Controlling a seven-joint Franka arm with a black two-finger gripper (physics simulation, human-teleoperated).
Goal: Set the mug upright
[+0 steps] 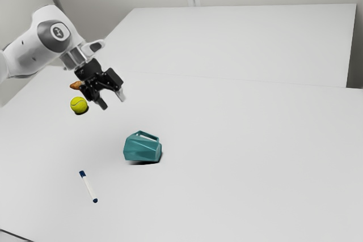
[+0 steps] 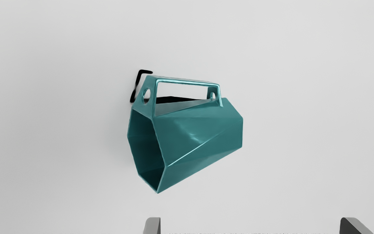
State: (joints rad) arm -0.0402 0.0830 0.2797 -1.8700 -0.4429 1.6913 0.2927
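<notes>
While my black two-finger gripper (image 1: 112, 101) hung wide open, I saw glossy teal faceted mug (image 1: 142, 149) lying on its side, at gripper's five o'clock in exterior view, on smooth white table (image 1: 255, 168).

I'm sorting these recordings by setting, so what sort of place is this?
Probably a bare, simulated tabletop test scene: a robot arm reaches over a plain white table, with a teal mug on its side and a tennis ball and marker scattered about.
</notes>
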